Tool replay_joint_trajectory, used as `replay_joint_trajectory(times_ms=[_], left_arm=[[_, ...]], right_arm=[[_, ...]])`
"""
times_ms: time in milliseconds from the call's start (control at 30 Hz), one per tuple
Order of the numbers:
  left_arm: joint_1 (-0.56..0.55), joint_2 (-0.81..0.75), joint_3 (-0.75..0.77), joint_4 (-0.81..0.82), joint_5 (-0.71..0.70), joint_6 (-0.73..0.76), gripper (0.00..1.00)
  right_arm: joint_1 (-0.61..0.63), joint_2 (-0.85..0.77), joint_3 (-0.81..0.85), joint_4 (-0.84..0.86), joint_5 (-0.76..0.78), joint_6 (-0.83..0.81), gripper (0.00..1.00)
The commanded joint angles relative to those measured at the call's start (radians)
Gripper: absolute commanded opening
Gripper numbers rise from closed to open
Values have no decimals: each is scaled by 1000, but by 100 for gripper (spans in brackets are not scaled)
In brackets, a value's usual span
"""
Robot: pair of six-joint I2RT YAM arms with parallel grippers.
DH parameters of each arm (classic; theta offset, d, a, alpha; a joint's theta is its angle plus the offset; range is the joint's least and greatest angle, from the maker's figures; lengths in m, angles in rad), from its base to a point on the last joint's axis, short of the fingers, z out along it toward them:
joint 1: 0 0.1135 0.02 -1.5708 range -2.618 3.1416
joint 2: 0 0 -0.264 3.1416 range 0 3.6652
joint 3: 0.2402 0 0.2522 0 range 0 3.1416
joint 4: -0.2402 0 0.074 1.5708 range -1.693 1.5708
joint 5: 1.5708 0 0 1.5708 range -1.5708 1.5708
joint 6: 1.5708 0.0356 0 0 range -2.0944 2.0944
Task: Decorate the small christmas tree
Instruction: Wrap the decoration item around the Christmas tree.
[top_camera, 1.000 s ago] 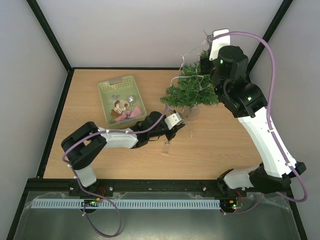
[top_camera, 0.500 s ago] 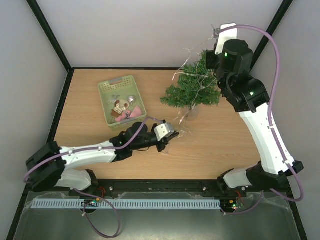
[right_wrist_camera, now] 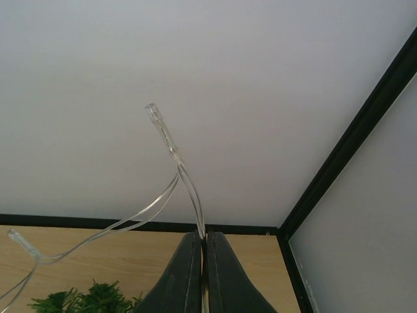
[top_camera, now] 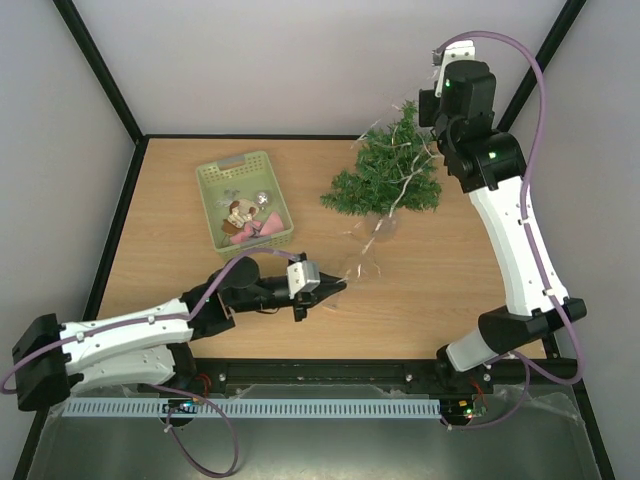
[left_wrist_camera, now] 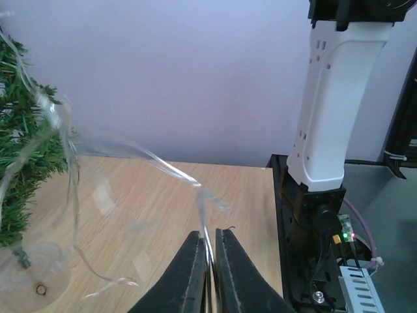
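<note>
The small christmas tree [top_camera: 383, 178] stands at the table's back right, bushy and dark green; its branches also fill the left edge of the left wrist view [left_wrist_camera: 18, 153]. A clear light string [top_camera: 404, 183] drapes over it. High above the tree my right gripper [top_camera: 436, 68] is shut on one end of the string [right_wrist_camera: 173, 149], which runs up out of the closed tips [right_wrist_camera: 203, 233]. Low over the table in front of the tree, my left gripper [top_camera: 335, 288] is shut on the string's other part [left_wrist_camera: 202, 195], pinched between its tips [left_wrist_camera: 208, 233].
A pale green basket [top_camera: 232, 161] holding several ornaments sits at the back left. Loose clear loops of string [top_camera: 361, 262] lie on the wood in front of the tree's clear base [left_wrist_camera: 34, 277]. The right arm's base [left_wrist_camera: 326, 117] rises at the table's near right edge.
My left gripper closed on the string and drew back toward the near edge, pulling it along. The right gripper rose higher and further back above the tree.
</note>
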Motion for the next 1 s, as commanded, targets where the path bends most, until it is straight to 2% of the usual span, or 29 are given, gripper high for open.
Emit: replay_joint_trajectory(times_ms=[0,233,533,900,967], left_arm=[[-8,-84,-47,-55,-25,-31,5],[-7,-185,-111,-29,-22,-73,2],[-7,-229,-69,-35,-8,-83,2],[-8,-201,-38,63,95,-154,2],[-9,-193,-18,49,107,-158,2]], right_arm=[[-23,-2,22,-38,-34,33,2],[-25,-12,0,-48,-41,42,2],[-60,-14,-43,-54,-30,49,2],[-105,-31,-97,-64,-137,84,2],[-105,-32,-90,-66,-204,96,2]])
